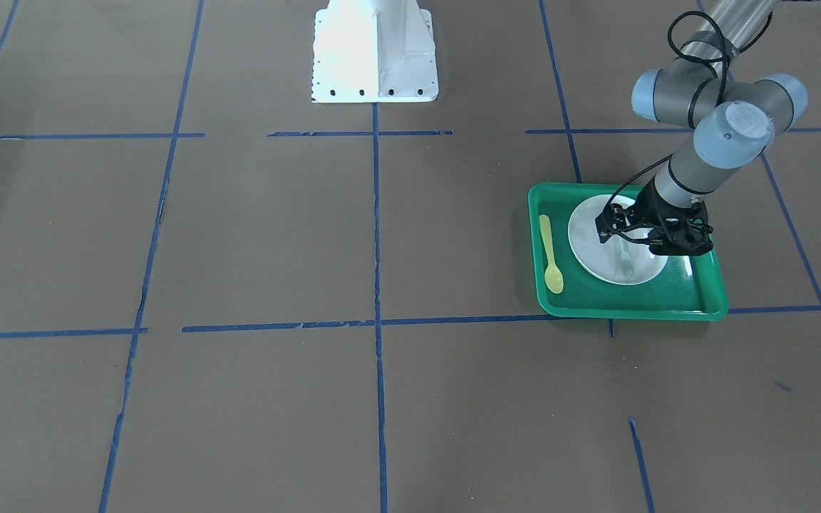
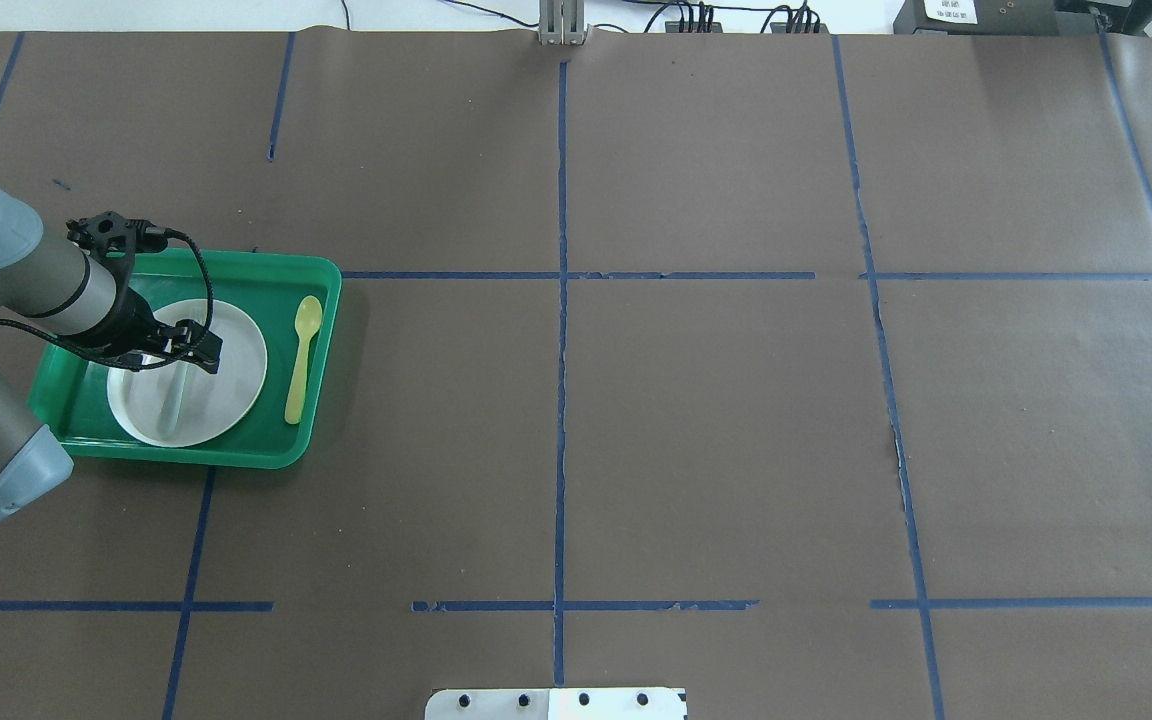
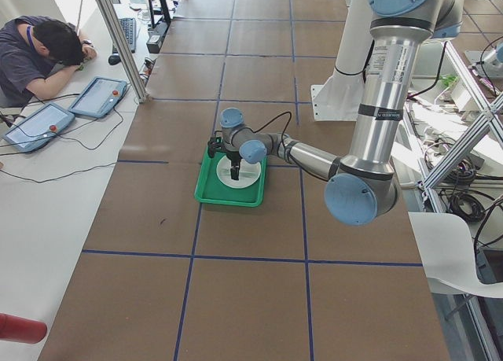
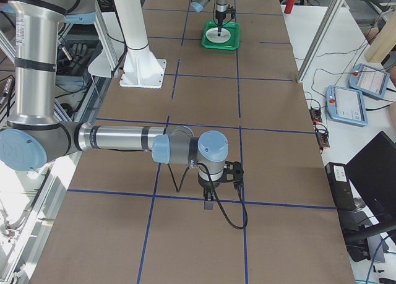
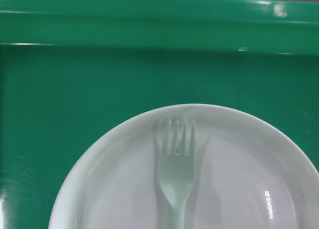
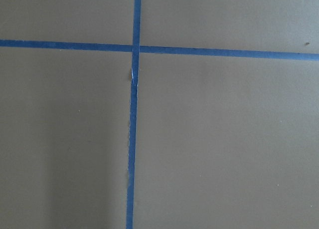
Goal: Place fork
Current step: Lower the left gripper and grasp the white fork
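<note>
Fork [image 5: 175, 174] sits on the white plate [image 5: 249, 184] in the green tray [image 5: 99, 79], handle end under our left tool [image 2: 191, 355], tines pointing away from it, and we honestly can't tell if that tool's clamped or let go.

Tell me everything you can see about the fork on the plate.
The fork is small, pale whitish and slightly translucent, plastic by its look, with four short tines and a narrowing handle. It lies flat on the white plate inside the green tray, tines toward the plate's rim. The left gripper hangs over its handle end; whether it touches the fork cannot be told. The yellow spoon lies apart from it.
</note>
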Robot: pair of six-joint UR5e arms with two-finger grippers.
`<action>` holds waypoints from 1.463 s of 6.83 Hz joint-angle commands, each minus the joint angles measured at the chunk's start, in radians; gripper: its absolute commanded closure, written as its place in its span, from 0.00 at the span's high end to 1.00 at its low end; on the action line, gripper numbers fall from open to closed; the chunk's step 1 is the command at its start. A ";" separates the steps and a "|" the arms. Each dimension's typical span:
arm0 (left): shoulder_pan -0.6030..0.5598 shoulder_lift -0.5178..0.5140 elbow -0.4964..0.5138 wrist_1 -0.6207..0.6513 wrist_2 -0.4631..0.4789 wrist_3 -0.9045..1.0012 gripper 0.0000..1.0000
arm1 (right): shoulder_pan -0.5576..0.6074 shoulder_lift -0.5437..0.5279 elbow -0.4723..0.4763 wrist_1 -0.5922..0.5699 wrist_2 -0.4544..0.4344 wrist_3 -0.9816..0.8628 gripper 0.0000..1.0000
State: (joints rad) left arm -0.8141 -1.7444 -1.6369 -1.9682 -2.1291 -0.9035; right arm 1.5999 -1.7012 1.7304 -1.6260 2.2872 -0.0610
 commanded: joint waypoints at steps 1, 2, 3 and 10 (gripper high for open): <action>0.006 -0.004 0.008 -0.003 0.000 0.000 0.85 | 0.000 0.000 0.000 0.000 0.000 0.001 1.00; 0.006 -0.004 0.008 -0.003 0.000 0.000 0.72 | 0.000 0.000 0.000 0.000 0.000 0.000 1.00; 0.006 -0.004 0.008 -0.003 0.000 0.000 0.64 | 0.000 0.000 0.000 0.000 0.000 0.000 1.00; -0.002 0.014 -0.041 -0.011 -0.008 0.008 0.00 | 0.000 0.000 0.000 0.000 0.000 0.000 1.00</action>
State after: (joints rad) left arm -0.8119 -1.7403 -1.6476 -1.9818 -2.1329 -0.9015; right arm 1.5999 -1.7012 1.7303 -1.6260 2.2872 -0.0613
